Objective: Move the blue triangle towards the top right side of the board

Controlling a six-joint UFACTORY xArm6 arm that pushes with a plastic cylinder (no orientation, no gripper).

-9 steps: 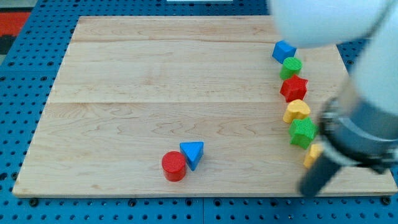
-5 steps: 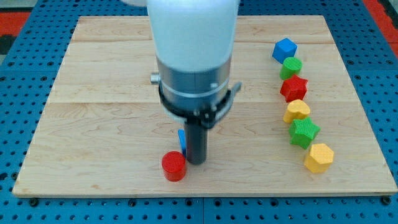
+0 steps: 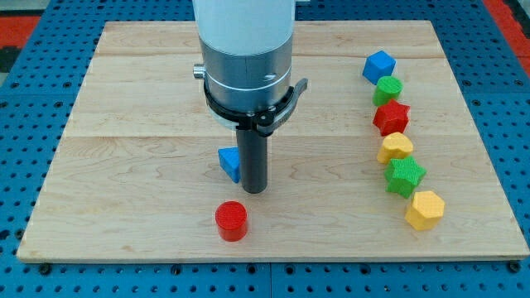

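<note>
The blue triangle [image 3: 229,163] lies near the board's middle, a little below centre, partly hidden behind the rod. My tip [image 3: 254,190] rests on the board right against the triangle's right side. The arm's white and grey body rises above it and covers the board's upper middle. The wooden board [image 3: 124,124] fills most of the view.
A red cylinder [image 3: 231,221] sits just below and left of my tip. Down the right side runs a column of blocks: blue cube [image 3: 378,65], green cylinder [image 3: 387,88], red star [image 3: 391,117], yellow heart [image 3: 396,147], green star [image 3: 404,175], yellow hexagon [image 3: 425,209].
The arm swung in from the lower right to the board's middle. The blue triangle has moved up and left, away from the red cylinder, with my tip beside it.
</note>
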